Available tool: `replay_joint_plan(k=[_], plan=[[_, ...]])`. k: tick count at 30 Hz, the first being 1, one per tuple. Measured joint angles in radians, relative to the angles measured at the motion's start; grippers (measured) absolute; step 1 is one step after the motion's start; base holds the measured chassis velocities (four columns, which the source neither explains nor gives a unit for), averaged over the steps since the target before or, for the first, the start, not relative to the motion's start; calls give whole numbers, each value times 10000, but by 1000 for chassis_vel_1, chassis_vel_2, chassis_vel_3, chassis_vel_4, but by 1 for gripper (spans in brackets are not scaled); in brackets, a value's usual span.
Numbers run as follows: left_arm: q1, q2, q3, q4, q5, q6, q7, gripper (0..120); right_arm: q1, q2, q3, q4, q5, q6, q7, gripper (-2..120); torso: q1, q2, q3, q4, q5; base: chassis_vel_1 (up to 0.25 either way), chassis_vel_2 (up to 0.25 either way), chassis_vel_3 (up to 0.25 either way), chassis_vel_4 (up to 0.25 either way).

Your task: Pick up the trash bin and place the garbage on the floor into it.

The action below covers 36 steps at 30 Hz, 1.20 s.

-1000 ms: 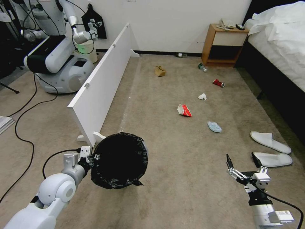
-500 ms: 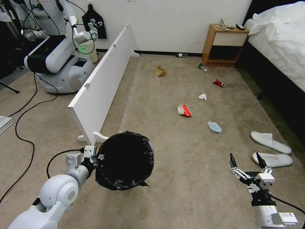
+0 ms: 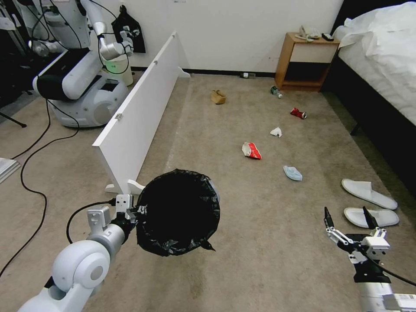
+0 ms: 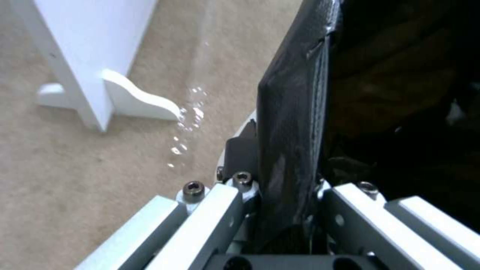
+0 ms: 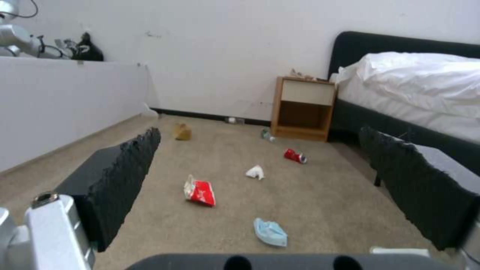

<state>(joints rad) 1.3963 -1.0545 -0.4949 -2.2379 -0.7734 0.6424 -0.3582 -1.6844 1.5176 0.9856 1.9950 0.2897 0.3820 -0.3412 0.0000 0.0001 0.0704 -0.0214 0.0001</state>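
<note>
The trash bin (image 3: 180, 212), lined with a black bag, hangs above the floor (image 3: 260, 242) at the lower left. My left gripper (image 3: 132, 213) is shut on its rim (image 4: 292, 142), seen close up in the left wrist view. My right gripper (image 3: 346, 212) stands open at the lower right, just in front of the nearer white slipper (image 3: 372, 216); a second slipper (image 3: 368, 193) lies beyond. Farther out lie a blue mask (image 3: 293, 173), red packet (image 3: 251, 150), tissue (image 3: 276, 131), red can (image 3: 298, 113), bottle (image 3: 275, 91) and brown paper bag (image 3: 218, 96).
A long white board (image 3: 138, 112) stands on its feet along the left. Behind it is another robot (image 3: 82, 82) with cables (image 3: 30, 173) on the carpet. A wooden nightstand (image 3: 307, 60) and a bed (image 3: 385, 56) close off the far right.
My left arm has carried the bin to the right and a little higher. My right gripper has shifted right and nearer to me, still open.
</note>
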Motion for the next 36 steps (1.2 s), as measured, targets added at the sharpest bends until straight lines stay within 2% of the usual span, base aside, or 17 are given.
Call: replay_joint_plan(k=[1, 4, 5, 8, 9, 13, 17, 19, 26, 36], plan=[[0, 0, 0, 0, 0, 0, 0, 2, 0, 0, 0, 0, 0, 0, 0, 100, 0, 0, 0, 0, 0, 0, 0, 0, 0], [396, -547, -96, -283, 1252, 6, 115, 2, -41, -211, -108, -47, 84, 0, 4, 100, 0, -1, 0, 1, -1, 0, 0, 0, 0], [396, -547, -96, -283, 1252, 6, 115, 2, -41, -211, -108, -47, 84, 0, 4, 100, 0, -1, 0, 1, -1, 0, 0, 0, 0], [736, -980, -229, -431, 2234, -156, 259, 2, -5, -415, -149, -104, 222, -17, 53, 100, 0, 0, 0, 2, 1, 0, 0, 0, 0], [736, -980, -229, -431, 2234, -156, 259, 2, -5, -415, -149, -104, 222, -17, 53, 100, 0, 0, 0, 2, 1, 0, 0, 0, 0], [999, -1431, -296, -575, 2771, -387, 365, 2, -52, -482, -160, -142, 356, -45, 103, 100, 0, -1, 0, 1, -1, 0, 0, 0, 0], [1063, -1636, -305, -571, 3213, -542, 501, 2, -93, -507, -210, -162, 382, -52, 117, 100, 0, -1, 0, 1, 1, 0, 0, 0, 0], [1138, -1913, -253, -565, 3470, -645, 606, 2, -128, -537, -260, -162, 381, -70, 153, 100, 0, -1, 0, 1, -1, 0, 0, 0, 0], [1192, -2229, -174, -489, 3830, -811, 795, 2, -204, -499, -266, -60, 300, -83, 214, 100, 0, -1, 0, 0, -1, 0, 0, 0, 0], [1199, -2239, -189, -470, 4005, -871, 973, 2, -186, -530, -217, 86, 353, -241, 203, 100, -1, -1, 0, 1, -2, 0, 0, 0, 0]])
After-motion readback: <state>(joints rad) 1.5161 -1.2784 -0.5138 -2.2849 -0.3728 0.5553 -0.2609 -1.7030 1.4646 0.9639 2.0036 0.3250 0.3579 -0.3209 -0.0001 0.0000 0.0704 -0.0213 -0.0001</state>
